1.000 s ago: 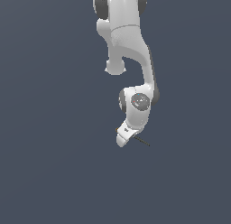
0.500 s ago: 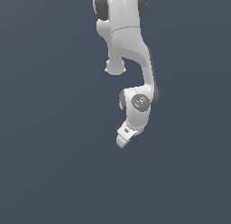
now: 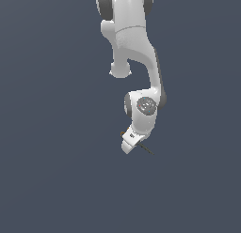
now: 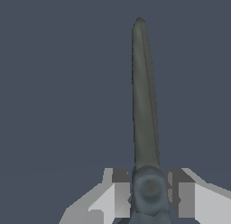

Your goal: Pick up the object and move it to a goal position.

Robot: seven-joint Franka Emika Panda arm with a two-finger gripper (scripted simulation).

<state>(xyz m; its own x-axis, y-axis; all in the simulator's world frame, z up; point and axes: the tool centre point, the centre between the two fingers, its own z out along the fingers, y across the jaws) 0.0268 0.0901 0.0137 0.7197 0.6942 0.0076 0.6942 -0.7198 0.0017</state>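
Scissors (image 4: 144,105): the long dark grey blades ran straight out from between the two fingers, closed together into one tapering shaft. The rounded pivot sat squarely in the gap between the pads. The loop handles did not show in the wrist view, being hidden behind or below the fingers.

Scissors in the exterior view (image 3: 145,148): only a thin dark sliver showed, poking out past the hand toward the exterior view's right and slightly downward. A tiny brownish speck at the hand's other side may have been a handle, though it was too small to be sure.

Gripper (image 4: 148,198): clenched on the scissors, a finger to each side of the pivot region, with narrow gaps visible between pads and metal.

Why held there: I judge the pivot was the thickest, stiffest part on so slim a tool, so it gave the pads something to bear on. The blades trailing out in line with the hand would also keep the load from twisting.

Arm (image 3: 134,63): it hung down from the top of the exterior view, its wrist bent so the gripper (image 3: 129,143) pointed low.

Surroundings: plain dark grey-blue all round in both views. No goal marker could be made out.

In the way: nothing appeared near the blades or the hand, so the path looked unobstructed.
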